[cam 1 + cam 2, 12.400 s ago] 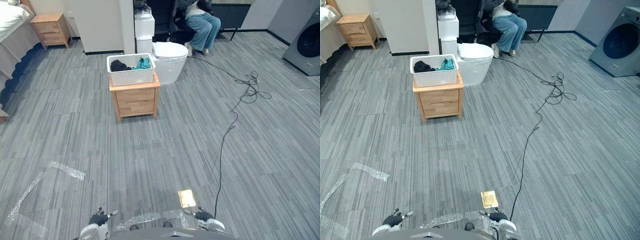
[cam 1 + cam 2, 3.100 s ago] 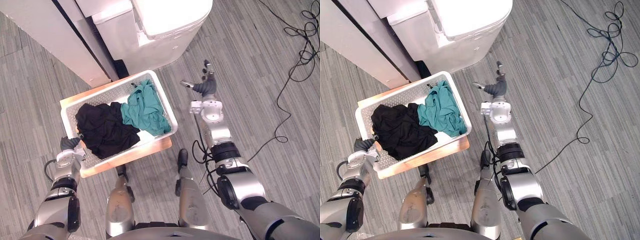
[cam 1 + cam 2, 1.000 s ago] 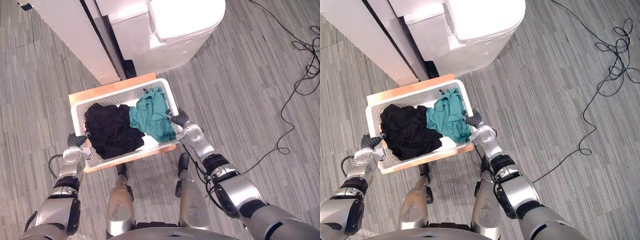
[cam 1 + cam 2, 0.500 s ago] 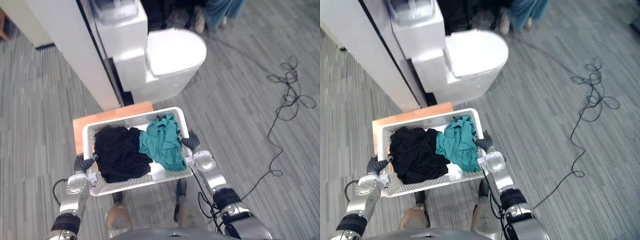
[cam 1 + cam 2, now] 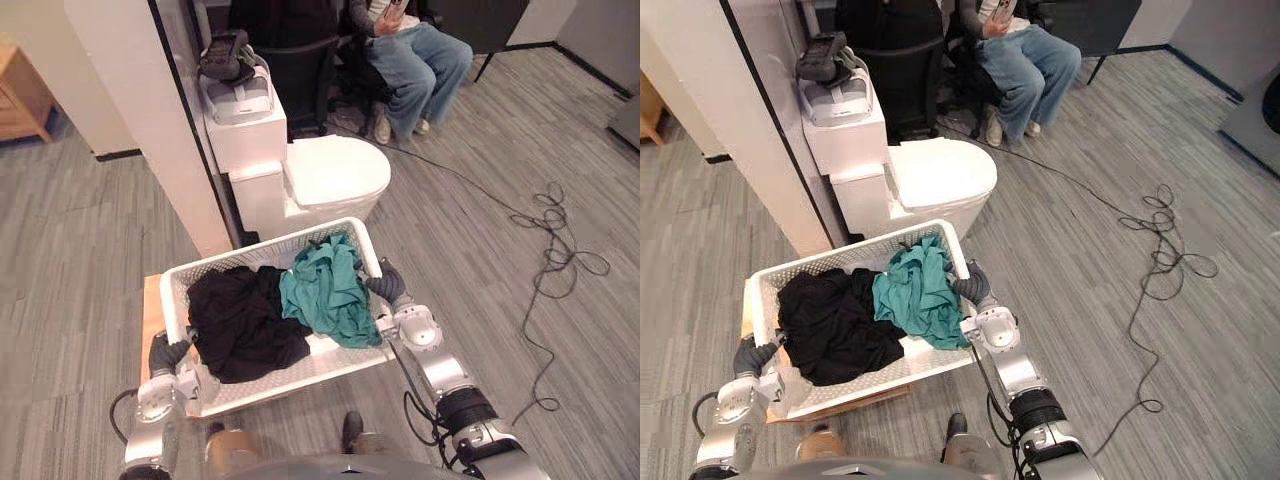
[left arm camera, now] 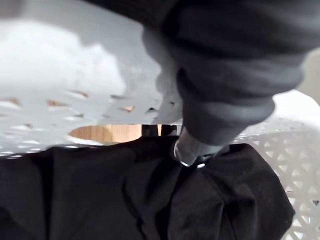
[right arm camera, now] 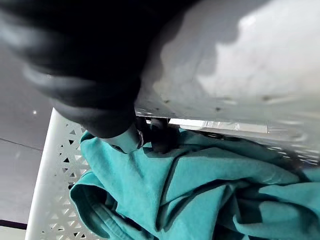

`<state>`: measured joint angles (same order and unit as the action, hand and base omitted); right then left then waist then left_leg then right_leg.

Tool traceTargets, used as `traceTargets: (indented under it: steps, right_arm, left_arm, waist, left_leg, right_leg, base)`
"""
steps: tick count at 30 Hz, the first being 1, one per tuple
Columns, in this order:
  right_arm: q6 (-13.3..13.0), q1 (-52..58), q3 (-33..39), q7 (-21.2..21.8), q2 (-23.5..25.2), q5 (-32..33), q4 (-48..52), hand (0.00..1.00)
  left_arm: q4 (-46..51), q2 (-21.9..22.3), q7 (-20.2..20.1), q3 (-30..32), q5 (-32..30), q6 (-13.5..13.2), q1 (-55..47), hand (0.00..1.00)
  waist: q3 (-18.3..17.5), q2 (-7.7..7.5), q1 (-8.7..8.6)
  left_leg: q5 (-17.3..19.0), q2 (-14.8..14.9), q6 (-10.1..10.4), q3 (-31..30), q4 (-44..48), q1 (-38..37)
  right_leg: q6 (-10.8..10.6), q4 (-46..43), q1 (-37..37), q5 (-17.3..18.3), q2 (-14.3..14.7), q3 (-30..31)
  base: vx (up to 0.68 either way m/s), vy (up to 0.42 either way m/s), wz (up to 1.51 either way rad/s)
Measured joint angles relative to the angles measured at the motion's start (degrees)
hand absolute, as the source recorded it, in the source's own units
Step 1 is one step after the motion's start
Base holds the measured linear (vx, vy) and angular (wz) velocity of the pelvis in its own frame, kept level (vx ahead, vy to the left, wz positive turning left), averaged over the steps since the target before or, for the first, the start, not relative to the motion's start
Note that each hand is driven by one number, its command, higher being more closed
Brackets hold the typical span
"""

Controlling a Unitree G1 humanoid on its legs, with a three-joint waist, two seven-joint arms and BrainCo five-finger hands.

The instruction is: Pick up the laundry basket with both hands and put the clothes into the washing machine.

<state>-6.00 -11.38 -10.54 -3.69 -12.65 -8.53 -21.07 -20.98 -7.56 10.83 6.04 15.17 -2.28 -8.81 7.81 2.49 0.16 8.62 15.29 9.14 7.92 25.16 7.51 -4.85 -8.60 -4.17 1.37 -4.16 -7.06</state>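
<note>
Gripping the basket (image 5: pixel 240 258) at both ends, left robot hand (image 5: pixel 163 365) and right robot hand (image 5: pixel 392 290) appear to hold it lifted; carrying and loading clothes (image 5: pixel 240 320) remain.

Staged home (toilet (image 5: pixel 335 180) on open grey floor (image 5: pixel 90 230)).

Laundry basket (image 5: pixel 300 374): white, walls w/ small lattice holes. Inside, both plain: black garment (image 5: pixel 240 325) twd its left end, teal-green garment (image 5: pixel 325 290) twd right end. Nightstand (image 5: pixel 150 320) under it: light orange-brown wood. Floor (image 5: pixel 90 230): grey, thin streaky stripes, plank pattern. Toilet (image 5: pixel 335 180): glossy white. Wall panel (image 5: pixel 130 100) beside it: cream w/ black edge strip. Seated person's jeans (image 5: pixel 425 65): faded blue. Left hand (image 5: pixel 160 353) & right hand (image 5: pixel 392 285): dark grey ribbed covers.
</note>
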Motion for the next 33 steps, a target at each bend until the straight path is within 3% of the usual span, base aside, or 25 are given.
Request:
traceTargets:
  steps: [1, 2, 5, 9, 12, 14, 16, 17, 18, 19, 20, 21, 22, 23, 24, 25, 26, 27, 28, 29, 31, 33]
  right_arm:
    - [0.0, 0.4, 0.0, 0.0, 0.2, 0.3, 0.0, 1.00]
    - [0.0, 1.2, 0.0, 0.1, 0.7, 0.4, 0.1, 1.00]
    - [0.0, 3.3, 0.2, 0.5, 1.1, 0.4, 1.9, 1.00]
    - [0.0, 11.0, 3.1, 1.8, 2.7, 1.0, 3.5, 1.00]
    - [0.1, 15.1, 4.1, 1.9, 3.1, 2.0, 5.7, 1.00]
    - [0.0, 17.3, 4.5, 1.9, 3.2, 2.1, 7.1, 1.00]
    - [0.1, 17.5, 5.1, 1.9, 3.6, 2.1, 6.5, 1.00]
    - [0.2, 17.0, 5.1, 2.0, 3.5, 2.1, 6.2, 1.00]
    - [0.1, 16.6, 5.1, 2.0, 4.0, 2.1, 6.1, 1.00]
    - [0.1, 17.0, 5.1, 2.0, 4.3, 2.1, 6.0, 1.00]
    - [0.1, 17.0, 5.1, 2.0, 4.4, 2.1, 6.0, 1.00]
    - [-0.4, 16.6, 5.2, 2.0, 4.3, 2.0, 4.4, 1.00]
    - [-0.5, 15.1, 5.1, 2.0, 4.3, 2.0, 3.2, 1.00]
    - [-0.5, 14.4, 5.0, 2.1, 4.3, 2.0, 2.2, 1.00]
    - [-0.5, 12.7, 5.0, 2.1, 4.3, 2.0, 0.7, 1.00]
    - [-0.4, 10.9, 5.1, 1.9, 3.9, 2.2, -1.0, 1.00]
    - [-0.3, 10.7, 5.1, 1.9, 3.7, 2.3, -1.0, 1.00]
    - [-0.3, 10.4, 4.7, 1.9, 3.1, 2.8, -1.0, 1.00]
    - [-0.3, 10.4, 4.6, 1.9, 3.0, 3.9, -1.1, 1.00]
    - [-0.3, 10.6, 4.7, 1.9, 3.1, 4.0, -1.0, 1.00]
    - [-0.3, 11.2, 5.5, 1.9, 2.6, 4.1, -0.6, 1.00]
    - [-0.3, 11.7, 6.5, 1.8, 2.4, 4.1, -0.3, 1.00]
  left_arm:
    - [0.0, -0.3, 0.0, 0.0, 0.1, 0.0, -0.1, 1.00]
    - [0.0, -0.6, 0.0, 0.0, 0.6, 0.0, -0.3, 1.00]
    - [0.1, -0.9, 0.0, 0.0, 1.7, 0.0, -0.5, 1.00]
    - [0.1, -2.7, 0.0, -3.2, 1.7, 0.0, -1.6, 1.00]
    - [0.2, -3.5, -0.8, -4.5, 1.5, 0.1, -1.6, 1.00]
    - [0.4, -4.0, -1.3, -4.6, 0.4, 0.0, -1.6, 1.00]
    - [1.7, -3.9, -1.6, -4.5, -0.2, 0.3, -1.8, 1.00]
    - [2.2, -3.1, -1.8, -4.0, -0.3, 0.4, -1.9, 1.00]
    - [1.6, -3.3, -1.8, -3.2, -0.3, 0.4, -1.9, 1.00]
    - [1.6, -3.4, -1.8, -3.2, -0.3, 0.7, -2.1, 1.00]
    - [1.6, -3.4, -1.8, -3.3, -0.3, 0.7, -2.2, 1.00]
    - [1.6, -3.4, -1.9, -3.4, -0.2, 0.7, -2.8, 1.00]
    - [1.7, -3.4, -1.9, -3.0, -0.2, 0.7, -2.6, 1.00]
    - [1.7, -3.2, -1.9, -2.4, -0.1, 0.6, -2.5, 1.00]
    - [1.6, -2.8, -1.9, -1.6, -0.1, 0.8, -2.5, 1.00]
    - [2.0, -1.2, -1.9, -1.5, -0.2, 0.9, -2.7, 1.00]
    - [2.1, -1.2, -1.9, -1.4, -0.2, 0.8, -2.7, 1.00]
    - [1.9, -1.2, -1.9, -1.2, -0.2, 0.8, -2.6, 1.00]
    - [1.8, -1.1, -1.7, -1.4, -0.1, 0.8, -2.8, 1.00]
    - [1.7, -1.1, -1.7, -1.5, -0.1, 0.8, -2.7, 1.00]
    - [0.7, -1.0, -1.7, -2.4, -0.2, 0.7, -0.8, 1.00]
    - [-1.7, -0.6, -1.7, -3.3, -0.2, 0.6, 1.0, 1.00]
  waist:
    - [-0.1, 0.14, -0.11]
    - [-0.2, 0.21, -0.16]
    - [-0.5, 0.59, -0.91]
    - [-0.3, -1.82, -2.72]
    - [-0.1, -2.62, -3.40]
    - [0.5, -3.87, -3.71]
    - [1.0, -4.81, -3.79]
    - [1.2, -4.73, -2.66]
    - [1.9, -4.31, -2.13]
    - [1.8, -4.53, -2.28]
    - [1.8, -4.58, -2.29]
    - [1.0, -5.40, -2.58]
    - [0.6, -5.98, -2.11]
    - [0.1, -6.84, -2.01]
    - [0.1, -5.49, -2.25]
    - [-1.0, -3.03, -2.22]
    - [-0.9, -2.98, -2.16]
    - [-0.9, -3.45, -2.01]
    - [-0.9, -3.38, -1.31]
    - [-1.0, -3.35, -1.47]
    - [-1.0, -2.68, -2.18]
    - [-1.0, -2.66, -2.61]
  left_leg:
    - [0.9, -0.6, -0.4, -1.1, 0.6, -0.1]
    - [1.7, -1.4, 0.8, -5.0, 0.1, -0.7]
    - [4.9, -2.4, 0.7, -6.6, -3.8, -2.2]
    - [5.2, -5.1, -0.7, -3.1, -6.5, -3.5]
    - [5.2, -5.5, -1.2, -0.4, -6.1, -2.7]
    - [6.0, -5.8, -1.8, 2.2, -3.9, -2.3]
    - [6.6, -6.6, -3.1, 2.8, -2.9, -1.2]
    - [6.2, -6.3, -5.4, 5.2, -6.4, -2.3]
    - [5.1, -3.9, -5.5, 9.9, -6.9, -3.3]
    - [5.1, -3.4, -5.5, 11.2, -7.1, -4.9]
    - [5.1, -3.4, -5.5, 11.3, -7.2, -5.0]
    - [5.1, -3.1, -5.5, 14.5, -6.7, -5.9]
    - [5.2, -2.9, -5.4, 17.5, -6.3, -5.7]
    - [5.2, -3.0, -5.2, 19.0, -6.2, -5.5]
    - [5.0, -2.4, -5.0, 20.2, -6.7, -5.1]
    - [2.3, -0.6, -4.9, 25.2, -10.9, -5.5]
    - [1.9, -0.5, -4.7, 26.3, -11.7, -5.9]
    - [1.7, -1.1, -4.3, 29.7, -12.2, -7.0]
    - [1.7, -1.1, -3.8, 32.8, -12.1, -8.5]
    - [1.7, -1.1, -3.8, 33.1, -12.0, -8.8]
    - [1.1, -0.7, -2.9, 31.1, -12.9, -9.1]
    - [0.5, -0.3, -1.5, 31.3, -14.5, -10.7]
  right_leg:
    - [0.0, -0.7, -0.1, 0.3, 0.1, 0.5]
    - [0.0, -1.7, -0.6, 0.5, 0.3, 2.3]
    - [-0.8, -2.8, -3.6, -0.1, 0.4, 5.7]
    - [0.1, -0.3, -5.4, -2.7, -1.2, 11.1]
    - [0.7, 2.9, -6.4, -5.3, -1.3, 13.8]
    - [2.4, 4.5, -7.9, -7.8, -1.3, 15.5]
    - [17.3, 8.7, -8.7, -8.5, -0.3, 15.2]
    - [19.9, 9.4, -9.1, -2.8, -0.9, 7.9]
    - [14.0, -3.6, -12.5, -1.5, -2.1, 2.2]
    - [11.7, -11.0, -12.4, -0.2, -3.1, -0.5]
    - [11.4, -11.6, -12.2, 0.0, -3.2, -0.8]
    - [9.0, -16.7, -8.6, 2.5, -5.6, -5.4]
    - [6.6, -13.7, -7.5, 3.3, -6.3, -8.3]
    - [5.4, -11.6, -7.7, 1.9, -5.9, -9.6]
    - [5.2, -7.5, -7.8, -1.6, -3.9, -9.2]
    - [10.2, 5.2, -6.4, -9.9, 0.1, -8.2]
    - [11.5, 5.8, -6.1, -8.2, 0.0, -9.2]
    - [10.4, 4.4, -5.9, -3.3, -2.3, -16.0]
    - [7.7, 5.0, -5.6, -4.8, -3.2, -19.7]
    - [5.8, 5.9, -5.3, -6.4, -2.8, -19.3]
    - [5.4, 10.8, -3.8, -9.9, 0.1, -17.6]
    - [5.8, 13.0, -2.5, -10.8, 1.7, -16.6]
  base:
    - [-0.05, 0.118, -0.35]
    - [-0.06, 0.113, -0.38]
    - [-0.10, 0.128, -0.52]
    - [-0.13, 0.132, -0.46]
    - [-0.09, 0.074, -0.53]
    - [-0.09, 0.077, -0.77]
    - [-0.13, 0.113, -1.14]
    - [-0.17, 0.092, -1.68]
    - [-0.10, 0.073, -1.78]
    - [-0.04, 0.002, -1.01]
    - [0.04, -0.002, -0.82]
    - [-0.03, -0.043, -1.05]
    - [-0.06, -0.048, -1.33]
    - [-0.07, -0.040, -1.28]
    - [-0.09, -0.028, -1.56]
    - [-0.07, -0.049, -1.41]
    - [-0.07, -0.093, -1.48]
    - [-0.03, -0.101, -1.31]
    - [-0.03, -0.090, -1.32]
    - [-0.01, -0.137, -0.94]
    - [-0.03, -0.145, -0.53]
    - [-0.04, -0.042, -0.40]
